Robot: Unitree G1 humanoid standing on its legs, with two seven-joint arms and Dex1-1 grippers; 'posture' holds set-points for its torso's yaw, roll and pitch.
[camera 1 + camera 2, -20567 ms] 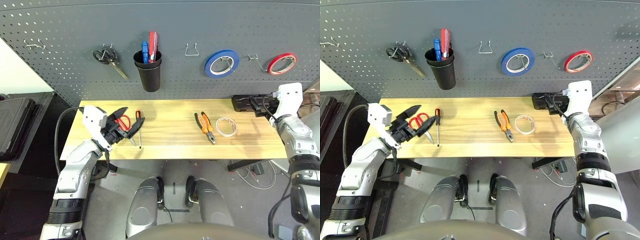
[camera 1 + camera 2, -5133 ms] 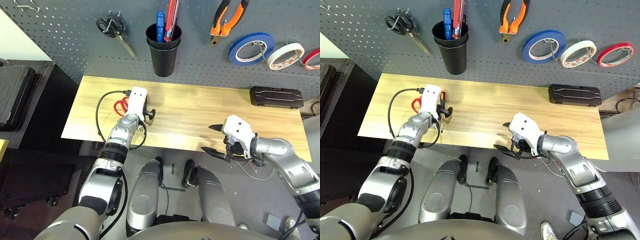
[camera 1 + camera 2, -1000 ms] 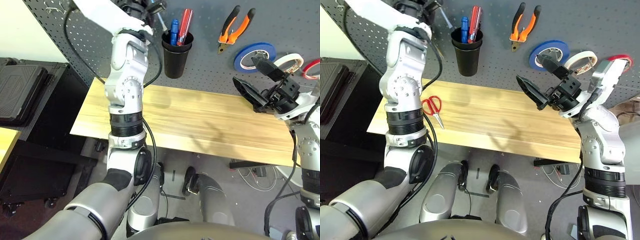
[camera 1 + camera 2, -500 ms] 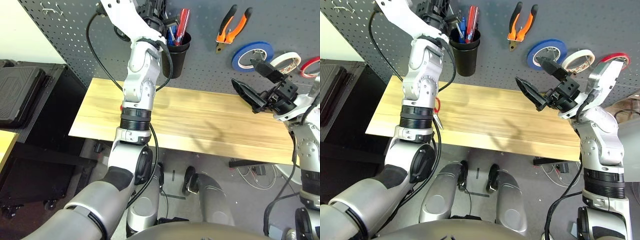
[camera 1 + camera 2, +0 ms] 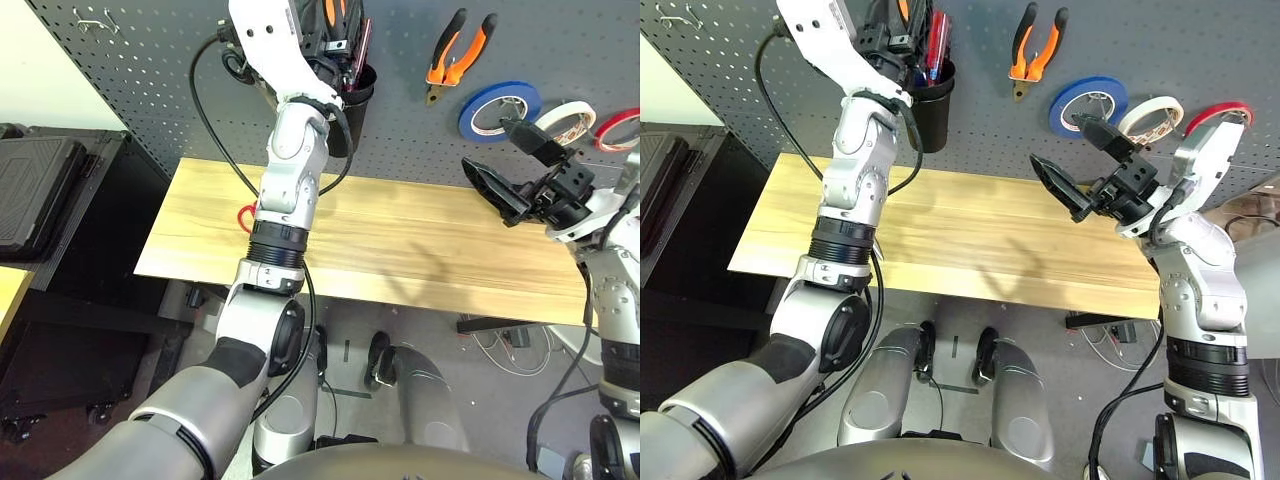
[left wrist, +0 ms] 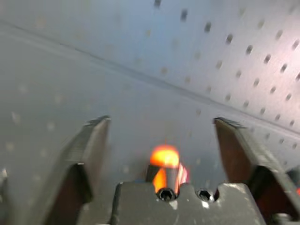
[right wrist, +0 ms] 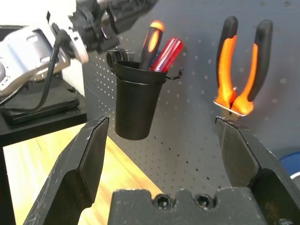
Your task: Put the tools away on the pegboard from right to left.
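My left gripper (image 5: 335, 35) is raised at the black cup holder (image 7: 136, 103) on the pegboard (image 5: 150, 80). Its fingers (image 6: 91, 140) stand wide open. The orange-and-black screwdriver (image 7: 152, 40) stands in the cup beside a red one, and its handle (image 6: 164, 159) shows between my open fingers without touching them. The orange-and-black pliers (image 5: 458, 50) hang to the right of the cup, with the white tape roll (image 5: 565, 115) further right. Red-handled scissors (image 5: 245, 214) lie on the table, mostly hidden behind my left arm. My right gripper (image 5: 486, 144) hovers open and empty above the table's right end.
A blue tape roll (image 5: 495, 97) and a red tape roll (image 5: 620, 128) hang on either side of the white one. The wooden table (image 5: 400, 240) stretches below. A black case (image 5: 40, 200) sits off to the left. An empty hook (image 5: 90, 20) is at the pegboard's upper left.
My left gripper moved right over the cup and opened, letting go of the orange-and-black screwdriver, which now stands in the cup. The right arm moved higher.
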